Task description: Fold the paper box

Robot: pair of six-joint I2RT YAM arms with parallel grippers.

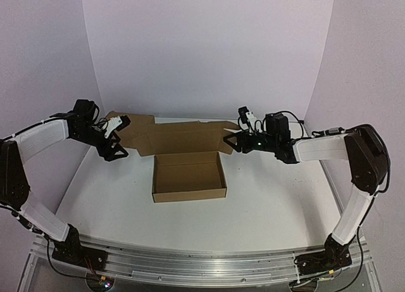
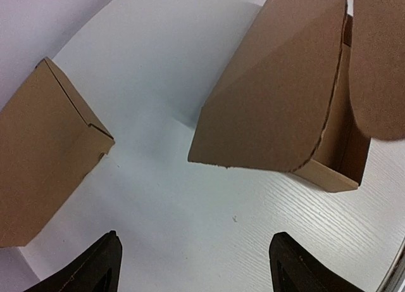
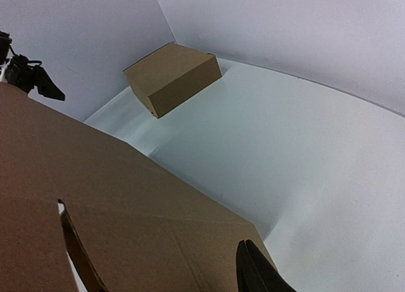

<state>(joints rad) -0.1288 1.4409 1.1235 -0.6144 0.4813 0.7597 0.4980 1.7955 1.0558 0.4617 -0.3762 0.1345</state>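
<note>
The paper box (image 1: 190,178) sits mid-tabletop with its tray formed and open on top. The lid panel (image 1: 183,139) stands up along its far side. The left gripper (image 2: 195,247) is spread wide and holds nothing, hovering off the panel's left end, near the second box (image 2: 44,152) by the far-left edge of the tabletop (image 1: 272,203). The right gripper (image 1: 230,142) is at the panel's right end. Only one finger (image 3: 253,270) shows against the cardboard, so cannot tell if it pinches. The step looks like bringing the lid over. Best done by taking both ends evenly, tucking the flaps inward before lowering and keeping the tray from sliding. A one-sided pull would likely twist the panel.
</note>
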